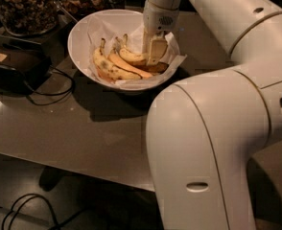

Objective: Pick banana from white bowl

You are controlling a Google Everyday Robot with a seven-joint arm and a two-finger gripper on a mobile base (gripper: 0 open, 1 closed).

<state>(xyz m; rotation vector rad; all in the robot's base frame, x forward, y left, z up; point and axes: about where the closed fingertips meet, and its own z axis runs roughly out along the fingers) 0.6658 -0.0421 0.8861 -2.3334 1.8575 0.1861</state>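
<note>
The white bowl (81, 42) stands on the table at the top centre, lined with crumpled white paper, and holds several bananas. The banana (130, 56), yellow and curved, lies in the right half of the bowl. A flatter orange-tinted banana (126, 67) lies below it, and a darker-spotted one (104, 66) lies to the left. My gripper (153, 51) reaches down into the bowl's right side and sits at the right end of the banana, touching or nearly touching it. That end of the banana is hidden behind the gripper.
Glass jars of nuts (21, 6) stand at the back left. A black device (11, 66) with cables sits left of the bowl. My large white arm (208, 143) fills the right foreground and hides that part of the table (83, 123). Cables (21, 210) lie on the floor below.
</note>
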